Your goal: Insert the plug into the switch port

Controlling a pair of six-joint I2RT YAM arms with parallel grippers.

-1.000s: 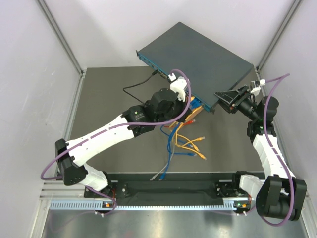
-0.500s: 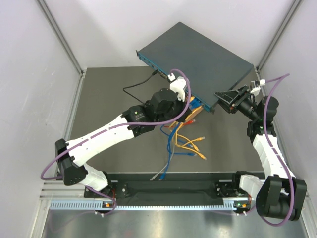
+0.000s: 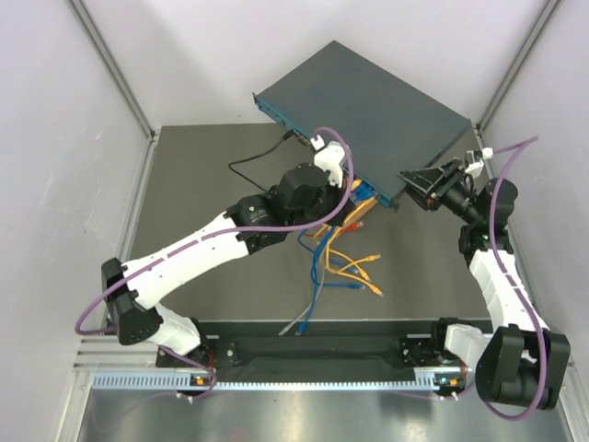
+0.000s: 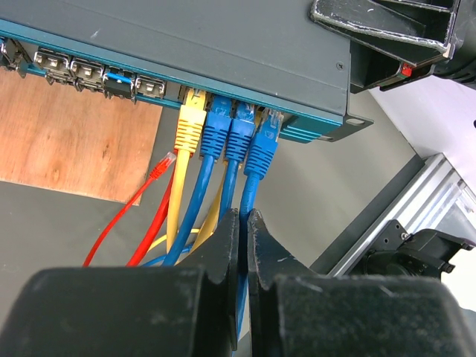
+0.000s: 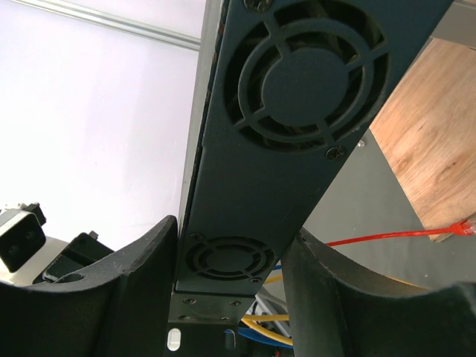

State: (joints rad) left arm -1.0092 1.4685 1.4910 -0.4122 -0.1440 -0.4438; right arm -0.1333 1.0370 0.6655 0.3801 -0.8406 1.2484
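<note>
Left wrist | my left claw is pinched together on the blue cable just below its plug | plug tip in the end port of the switch, beside two blue plugs and a yellow one | wooden board under the switch | right wrist: my right claw clamped across the switch's fan end

Blue plug in teal-grey switch

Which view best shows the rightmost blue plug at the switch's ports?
Left wrist: the rightmost blue plug is close-up at the switch front, its cable running down into the left gripper. Top external shows only a blue speck beside the left arm. Right wrist shows the switch's fan side, no ports.
</note>
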